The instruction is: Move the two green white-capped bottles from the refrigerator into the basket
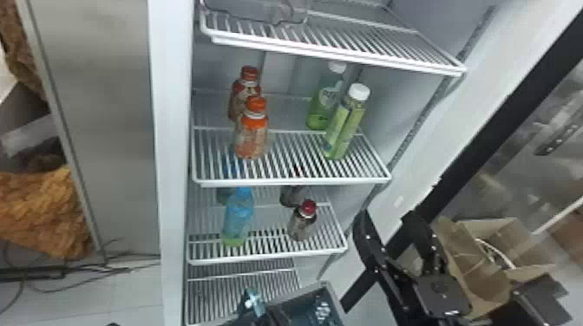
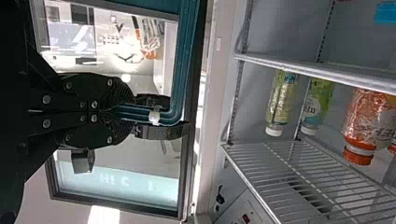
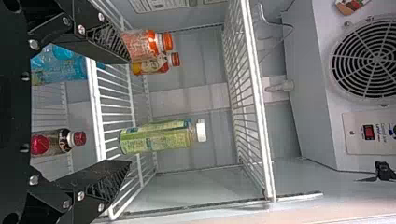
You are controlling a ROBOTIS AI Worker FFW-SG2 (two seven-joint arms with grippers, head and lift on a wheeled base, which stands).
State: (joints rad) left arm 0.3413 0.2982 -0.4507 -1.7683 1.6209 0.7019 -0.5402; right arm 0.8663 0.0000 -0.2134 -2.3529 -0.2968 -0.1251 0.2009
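Note:
In the head view, my right gripper (image 1: 385, 219) stands open, below and to the right of the two green white-capped bottles. The front bottle (image 1: 345, 125) and rear bottle (image 1: 324, 104) are upright on the upper-middle shelf's right side. In the right wrist view, the front green bottle (image 3: 159, 136) lies beyond the open right gripper (image 3: 128, 108), untouched, in line with the gap between its fingers. The left gripper (image 1: 256, 308) is at the bottom edge beside the basket (image 1: 333, 299); in the left wrist view, the left gripper (image 2: 163, 115) is shut.
Two orange-capped bottles (image 1: 251, 134) share the green bottles' shelf (image 1: 290, 182), on its left. Below are a blue bottle (image 1: 238, 214) and a red-capped dark bottle (image 1: 302, 221). Another wire shelf (image 1: 338, 54) hangs above. A cardboard box (image 1: 477, 268) is outside at right.

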